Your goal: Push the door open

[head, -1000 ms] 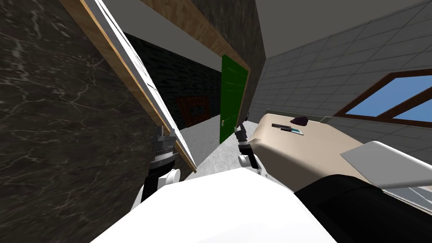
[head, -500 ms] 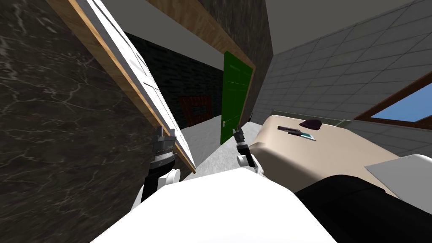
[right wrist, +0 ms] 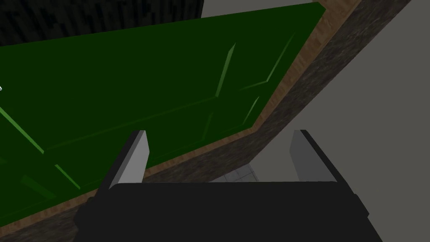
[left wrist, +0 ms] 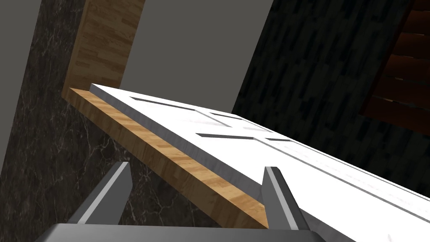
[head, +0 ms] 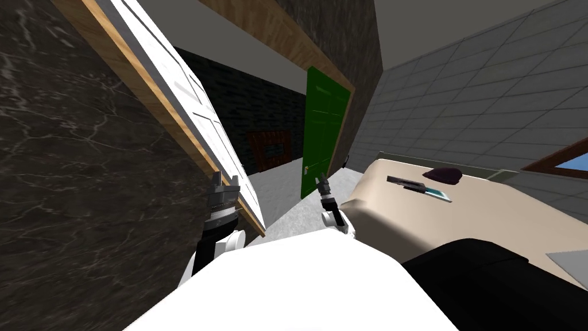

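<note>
A: What has moved since 1 second ago?

B: Mostly me. The whole head picture has slid rightward. The window (head: 565,162) is nearly off the right edge, and the bed (head: 402,221) and green door (head: 324,126) sit further right. The white door (head: 195,115), running from upper left to the centre of the frame, shows more of its face. Whether it swung further or I only see it from a new angle, I cannot tell. The left gripper (head: 224,185) holds its spot at the door's lower end.

A: And the fingers?

B: Both pairs are spread apart, gripping nothing. In the left wrist view the 2 fingers straddle the wooden jamb (left wrist: 168,153), with 1 of them against or just beside the white door's edge. I cannot confirm contact. The right gripper (head: 319,179), at the centre of the frame, faces the green door and is well apart from it.

A: What could go wrong?

B: I judge the left fingers sit too near the hinge side. Pushing there gives poor leverage, and a thin blade could wedge between door and jamb or scrape the dark marbled wall (head: 86,172). If I roll forward, the right arm could clip the bed's corner, which is just beside it.

A: Any containers?

B: None I can name. The bed carries 3 small things at the right of the frame: a dark purple lump (head: 442,174), a flat dark bar (head: 405,181) and a teal card (head: 439,194), lying near each other.
</note>
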`<state>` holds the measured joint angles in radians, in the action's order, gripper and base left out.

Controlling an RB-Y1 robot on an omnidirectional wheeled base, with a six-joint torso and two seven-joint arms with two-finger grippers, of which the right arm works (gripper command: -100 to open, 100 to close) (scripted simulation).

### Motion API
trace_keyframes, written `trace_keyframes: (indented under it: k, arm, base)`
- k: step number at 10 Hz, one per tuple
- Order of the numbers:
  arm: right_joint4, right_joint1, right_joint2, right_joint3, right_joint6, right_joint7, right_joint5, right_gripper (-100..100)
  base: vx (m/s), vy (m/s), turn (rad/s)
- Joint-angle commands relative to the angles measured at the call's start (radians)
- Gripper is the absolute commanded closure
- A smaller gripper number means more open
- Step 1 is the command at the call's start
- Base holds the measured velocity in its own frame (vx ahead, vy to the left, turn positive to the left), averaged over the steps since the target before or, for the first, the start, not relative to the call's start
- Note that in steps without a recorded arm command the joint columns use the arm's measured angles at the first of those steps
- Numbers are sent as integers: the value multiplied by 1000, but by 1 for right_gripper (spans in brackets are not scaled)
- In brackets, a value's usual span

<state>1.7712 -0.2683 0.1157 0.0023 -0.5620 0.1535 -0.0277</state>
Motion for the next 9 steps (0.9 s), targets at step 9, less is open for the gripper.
trace_keyframes:
  k: [9]
  arm:
    - [-262, 88, 22, 11, -60, 0, -12, -100]
  base:
    - [49, -100, 115]
